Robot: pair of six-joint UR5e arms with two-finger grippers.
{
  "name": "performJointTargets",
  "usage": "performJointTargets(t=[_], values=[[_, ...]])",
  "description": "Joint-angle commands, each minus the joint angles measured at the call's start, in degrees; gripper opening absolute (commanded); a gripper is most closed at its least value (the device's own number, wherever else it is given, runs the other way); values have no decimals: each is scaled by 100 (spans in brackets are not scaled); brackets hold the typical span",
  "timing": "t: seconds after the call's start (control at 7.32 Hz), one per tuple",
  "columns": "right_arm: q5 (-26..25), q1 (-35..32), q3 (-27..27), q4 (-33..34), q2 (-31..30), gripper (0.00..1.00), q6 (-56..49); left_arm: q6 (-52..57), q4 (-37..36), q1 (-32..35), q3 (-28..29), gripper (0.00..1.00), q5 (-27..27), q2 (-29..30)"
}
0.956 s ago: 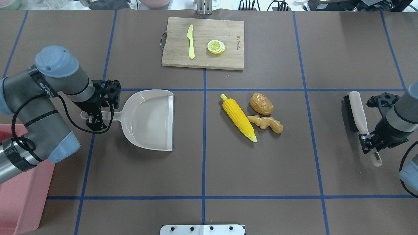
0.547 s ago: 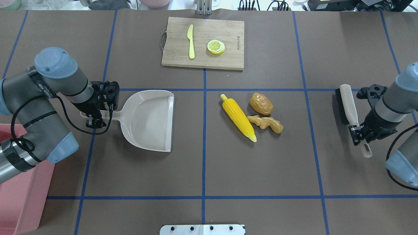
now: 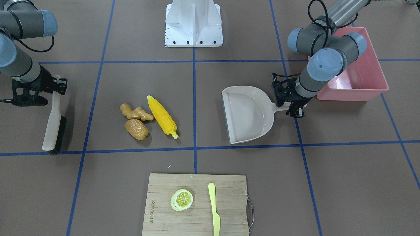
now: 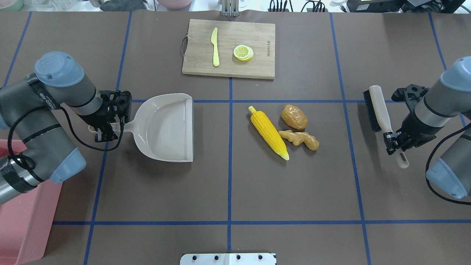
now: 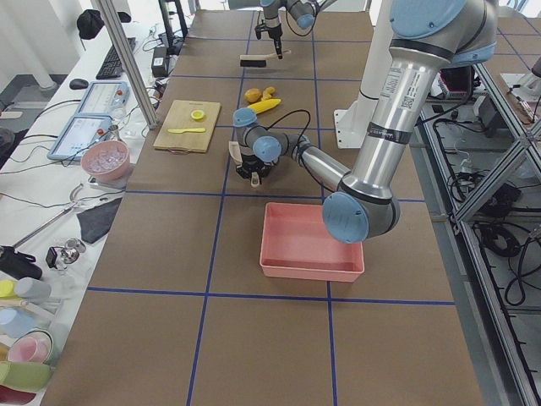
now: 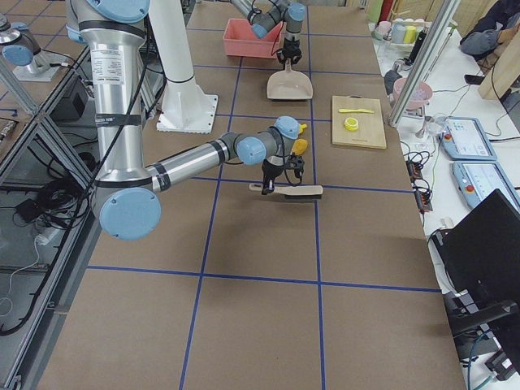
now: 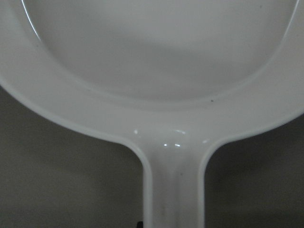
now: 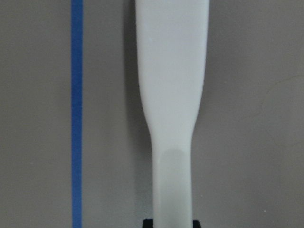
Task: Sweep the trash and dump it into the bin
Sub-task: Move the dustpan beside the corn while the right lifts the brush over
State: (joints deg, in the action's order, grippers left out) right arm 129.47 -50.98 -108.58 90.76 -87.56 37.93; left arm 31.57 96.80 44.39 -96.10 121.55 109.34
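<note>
1. The trash lies in one cluster on the table and has not been swept yet. It is a corn cob point(image 4: 268, 132), a ginger root point(image 4: 298, 139) touching the cob's side, and a potato point(image 4: 294, 116) just beside the ginger.
2. The left gripper point(image 4: 106, 129) is clamped on the handle of the dustpan point(image 4: 165, 125). The pan sits near the cob on the robot's left, with its straight open edge turned toward the cob, probably to catch whatever is pushed across.
3. The right gripper point(image 4: 393, 141) is closed around the handle of the brush point(image 4: 379, 108), well apart from the cob on the opposite side, beyond the ginger and potato. The dark bristles face the cob, so a stroke that way should drive the cluster into the pan.
4. The bin point(image 3: 352, 91) stands farther from the cob than the dustpan, on the same side (handy for tipping later).
5. The overhead view catches only a corner of the bin under the left arm, while the front-facing view shows its glossy inside. Each wrist camera shows part of the tool it holds and no trash. I cannot tell from any view whether the bristles touch the table.
</note>
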Motion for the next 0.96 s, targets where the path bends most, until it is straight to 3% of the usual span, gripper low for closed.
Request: performJointTargets(t=[0.0,0.27,0.41,0.55,0.82], values=[[383,-228,-58,-5,161,0,-397,7,-38,201,-328,0,166,-245],[561,-368,-58,21,527,0,-2052,7,-605,430,-636,0,176,-160],[1118,-517,-49,47,556,0,-1000,16,-1105,422,-699,0,150,154],[1298,-579,-49,-13,591,0,-363,7,-1354,378,-665,0,106,506],[1404,-711,-49,-241,635,0,-638,7,-1506,98,-638,0,-217,903]])
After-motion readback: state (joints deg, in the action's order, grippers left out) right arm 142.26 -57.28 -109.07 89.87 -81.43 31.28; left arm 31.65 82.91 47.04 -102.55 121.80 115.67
